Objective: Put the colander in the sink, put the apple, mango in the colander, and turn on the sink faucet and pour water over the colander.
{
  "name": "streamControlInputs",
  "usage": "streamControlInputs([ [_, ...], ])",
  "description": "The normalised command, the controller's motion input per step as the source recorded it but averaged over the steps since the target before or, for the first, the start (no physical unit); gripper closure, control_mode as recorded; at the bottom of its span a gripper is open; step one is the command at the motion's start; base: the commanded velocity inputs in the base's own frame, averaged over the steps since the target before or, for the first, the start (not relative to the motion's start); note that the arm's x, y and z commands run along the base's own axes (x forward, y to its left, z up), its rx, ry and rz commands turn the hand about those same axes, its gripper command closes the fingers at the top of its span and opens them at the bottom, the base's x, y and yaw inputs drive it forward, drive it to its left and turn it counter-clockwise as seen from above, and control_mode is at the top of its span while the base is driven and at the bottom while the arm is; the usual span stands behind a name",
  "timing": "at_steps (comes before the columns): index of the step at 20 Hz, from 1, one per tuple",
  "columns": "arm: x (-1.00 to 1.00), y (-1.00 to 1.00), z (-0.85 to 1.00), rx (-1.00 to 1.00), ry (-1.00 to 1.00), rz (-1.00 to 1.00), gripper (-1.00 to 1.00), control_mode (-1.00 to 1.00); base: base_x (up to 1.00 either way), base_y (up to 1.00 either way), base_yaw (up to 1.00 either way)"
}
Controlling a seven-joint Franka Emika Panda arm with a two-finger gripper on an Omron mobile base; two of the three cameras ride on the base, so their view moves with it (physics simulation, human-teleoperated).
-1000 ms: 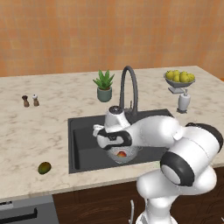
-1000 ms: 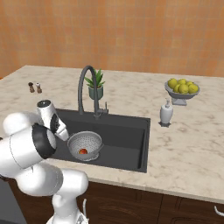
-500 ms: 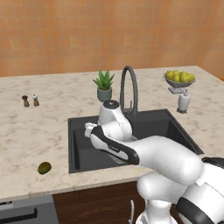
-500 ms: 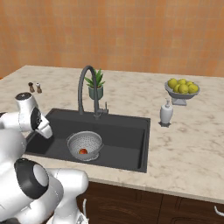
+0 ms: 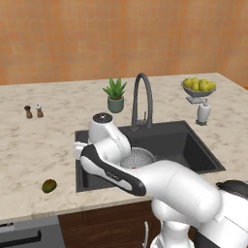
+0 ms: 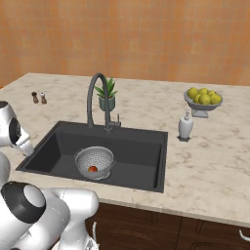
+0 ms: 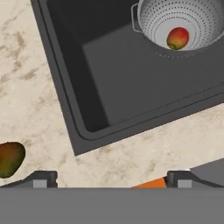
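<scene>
The arm bends low over the sink's (image 7: 109, 87) left edge, gripper (image 7: 111, 178) wide open and empty. The mango (image 7: 9, 158) lies on the counter (image 7: 26, 87) beside its left fingertip; the apple (image 7: 177, 38) sits in the colander (image 7: 175, 22) farther ahead.

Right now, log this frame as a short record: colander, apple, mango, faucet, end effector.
colander: in the sink, middle of basin
apple: inside the colander
mango: on the counter, beside the sink's left front corner
faucet: no water visible
end effector: open, empty, over the counter edge between mango and sink
</scene>
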Motion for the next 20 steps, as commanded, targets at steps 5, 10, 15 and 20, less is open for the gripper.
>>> streamControlInputs([
  [5, -0.09, 0.25, 0.0, 0.0, 0.0, 0.0, -1.0, -1.0, 0.0, 0.0, 0.0],
  [10, 0.0, 0.11, 0.0, 0.0, 0.0, 0.03, -1.0, -1.0, 0.0, 0.0, 0.0],
  [15, 0.0, 0.33, 0.0, 0.0, 0.0, 0.01, -1.0, -1.0, 0.0, 0.0, 0.0],
  [20, 0.0, 0.44, -0.02, 0.0, 0.0, 0.0, -1.0, -1.0, 0.0, 0.0, 0.0],
])
